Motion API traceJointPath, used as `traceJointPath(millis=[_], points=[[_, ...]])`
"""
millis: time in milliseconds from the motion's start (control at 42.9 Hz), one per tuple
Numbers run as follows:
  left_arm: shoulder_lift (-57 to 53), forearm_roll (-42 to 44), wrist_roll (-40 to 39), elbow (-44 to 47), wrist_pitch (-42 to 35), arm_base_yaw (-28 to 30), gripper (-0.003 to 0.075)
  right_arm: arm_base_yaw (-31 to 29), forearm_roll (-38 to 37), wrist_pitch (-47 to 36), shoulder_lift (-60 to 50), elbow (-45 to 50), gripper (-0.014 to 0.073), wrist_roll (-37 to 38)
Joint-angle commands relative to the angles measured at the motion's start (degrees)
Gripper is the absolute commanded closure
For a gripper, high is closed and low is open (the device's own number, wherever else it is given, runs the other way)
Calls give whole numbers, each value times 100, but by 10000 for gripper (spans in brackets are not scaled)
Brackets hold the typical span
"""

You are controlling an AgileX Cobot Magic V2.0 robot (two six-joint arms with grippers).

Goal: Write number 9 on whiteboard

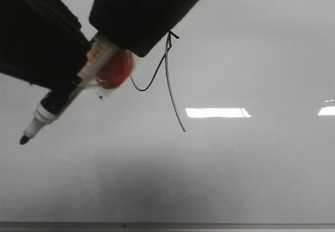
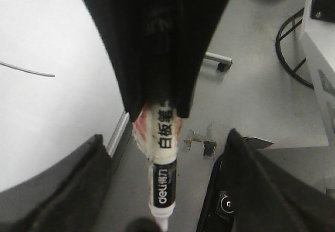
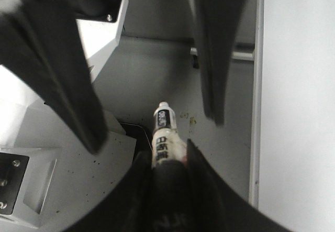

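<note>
The whiteboard fills the front view, and its edge shows in the left wrist view and the right wrist view. The number 9 is a thin black loop with a long slanted tail; part of its line shows in the left wrist view. My right gripper is shut on a white-and-black marker, which has red tape on its barrel. The marker tip points down-left, away from the figure. My left gripper is open, its fingers spread either side of the marker without touching it.
The board's thin grey frame runs along the bottom. Beyond the board's edge lies a grey floor with a black cable loop, a white cabinet and a black device.
</note>
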Motion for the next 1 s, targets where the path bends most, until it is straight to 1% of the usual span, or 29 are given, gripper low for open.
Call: traceJointPath(millis=[0, 303, 396, 513, 606, 769, 816, 862, 932, 979], points=[[50, -123, 28, -221, -182, -48, 332, 24, 227, -147, -284, -284, 652, -65], [60, -123, 50, -221, -182, -48, 464, 24, 16, -144, -309, -310, 652, -65], [60, -123, 115, -221, -182, -48, 513, 24, 76, -131, -309, -310, 652, -65], [60, -123, 127, -221, -276, -48, 596, 24, 273, -108, -309, -310, 652, -65], [60, -123, 127, -221, -312, -48, 639, 24, 398, -102, -309, -310, 652, -65], [60, -123, 127, -221, -320, -48, 736, 24, 411, -102, -309, -310, 652, -65], [60, -123, 137, -221, -320, -48, 739, 24, 411, -107, -309, -310, 647, -60], [60, -123, 137, -221, -320, -48, 739, 24, 434, -102, -309, -310, 619, -35], [60, -123, 137, -221, -320, -48, 739, 24, 468, -102, -309, -310, 517, 24], [60, -123, 137, -221, -320, -48, 739, 24, 512, -123, -309, -310, 390, 65]])
